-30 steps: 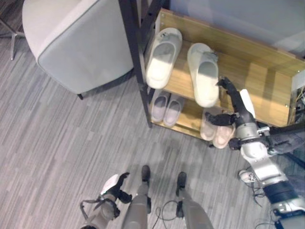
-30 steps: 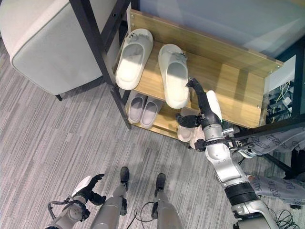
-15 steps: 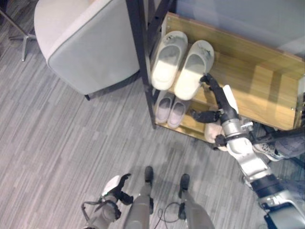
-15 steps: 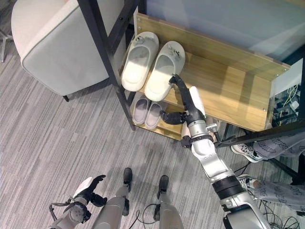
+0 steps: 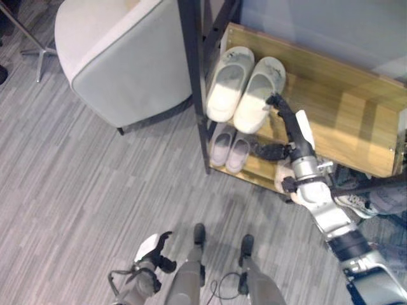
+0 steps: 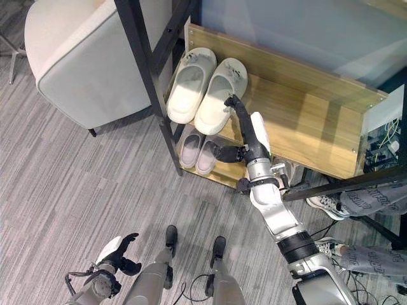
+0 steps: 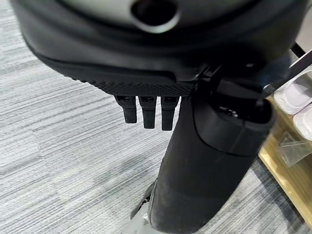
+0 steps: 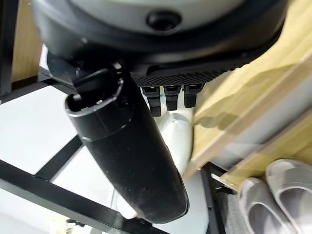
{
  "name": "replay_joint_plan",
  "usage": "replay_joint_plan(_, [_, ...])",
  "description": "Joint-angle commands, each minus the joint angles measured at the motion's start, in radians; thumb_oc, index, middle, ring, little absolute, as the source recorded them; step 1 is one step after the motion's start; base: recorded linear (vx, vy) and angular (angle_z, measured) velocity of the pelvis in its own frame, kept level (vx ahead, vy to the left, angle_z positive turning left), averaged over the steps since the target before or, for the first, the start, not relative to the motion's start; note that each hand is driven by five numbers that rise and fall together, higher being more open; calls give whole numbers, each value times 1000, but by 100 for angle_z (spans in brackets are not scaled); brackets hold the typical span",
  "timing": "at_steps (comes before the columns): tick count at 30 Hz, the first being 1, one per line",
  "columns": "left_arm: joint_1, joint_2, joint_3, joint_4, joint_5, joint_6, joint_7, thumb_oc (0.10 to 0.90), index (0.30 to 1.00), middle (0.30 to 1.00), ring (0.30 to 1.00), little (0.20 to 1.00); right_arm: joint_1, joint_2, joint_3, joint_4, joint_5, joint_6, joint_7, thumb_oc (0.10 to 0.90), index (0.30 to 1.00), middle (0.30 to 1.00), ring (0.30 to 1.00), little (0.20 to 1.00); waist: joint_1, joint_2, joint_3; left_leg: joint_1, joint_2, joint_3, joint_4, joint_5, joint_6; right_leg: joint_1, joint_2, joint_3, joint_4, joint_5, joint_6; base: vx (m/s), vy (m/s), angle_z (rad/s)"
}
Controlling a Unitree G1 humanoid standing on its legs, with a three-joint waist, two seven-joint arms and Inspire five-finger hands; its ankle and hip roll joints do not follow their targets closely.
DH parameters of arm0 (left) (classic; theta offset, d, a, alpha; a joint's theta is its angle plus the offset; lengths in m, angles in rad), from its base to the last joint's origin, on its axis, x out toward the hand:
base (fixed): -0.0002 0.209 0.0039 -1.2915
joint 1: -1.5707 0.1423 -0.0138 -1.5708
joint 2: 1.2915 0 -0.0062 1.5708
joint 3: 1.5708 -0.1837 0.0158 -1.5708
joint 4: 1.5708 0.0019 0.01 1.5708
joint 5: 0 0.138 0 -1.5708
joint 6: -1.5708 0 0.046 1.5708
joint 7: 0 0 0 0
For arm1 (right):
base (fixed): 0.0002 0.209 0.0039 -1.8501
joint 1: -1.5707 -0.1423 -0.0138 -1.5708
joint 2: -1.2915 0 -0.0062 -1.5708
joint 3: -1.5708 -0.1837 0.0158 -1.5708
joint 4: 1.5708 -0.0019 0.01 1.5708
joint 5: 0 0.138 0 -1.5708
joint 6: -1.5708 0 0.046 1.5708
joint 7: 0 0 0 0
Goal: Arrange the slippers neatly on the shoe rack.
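Cream slippers [image 6: 206, 86] lie side by side, touching, on the shoe rack [image 6: 305, 121] top shelf. Right hand [image 6: 245, 130], fingers extended and holding nothing, touches the right slipper's outer edge. Left hand [image 6: 117, 251] hangs low over the carpet, fingers relaxed.

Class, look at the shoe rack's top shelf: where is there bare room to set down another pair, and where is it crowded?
Bare wood runs from the right hand to the top shelf's right end. The left end, by the black post, is crowded with the cream slippers.
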Motion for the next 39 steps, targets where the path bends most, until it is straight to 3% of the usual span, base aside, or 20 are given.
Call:
replay_joint_plan(1, [33,-18,-7,47,22,-8,37,800,900,900,900,900,29,10,-89,-70,-56,-71,-65,800,900,900,900,900,-6,-22,-127,114,-16,0,-6,-189,5,11,-30,39,60,-122,50,36,4,0])
replay_joint_plan(16, [97,-34,34,60,44,-9,11,800,900,900,900,900,271,-29,-181,-245,-98,-96,10,800,900,900,900,900,-53,-10,-209,243,-12,21,-7,-224,1,128,-20,40,48,-143,50,36,-2,-2])
replay_joint_plan(26, [102,-67,70,152,68,-1,-7,800,900,900,900,900,423,-14,-220,-357,-100,-119,68,800,900,900,900,900,-84,1,-254,293,-13,37,-7,-233,-4,180,-13,45,24,-140,50,-29,-10,-5])
replay_joint_plan(39, [134,-93,113,192,54,-2,-31,800,900,900,900,900,599,-6,-282,-313,-102,-119,96,800,900,900,900,900,-114,10,-270,332,-1,48,-7,-233,-6,205,2,61,41,-159,37,-42,-29,-5])
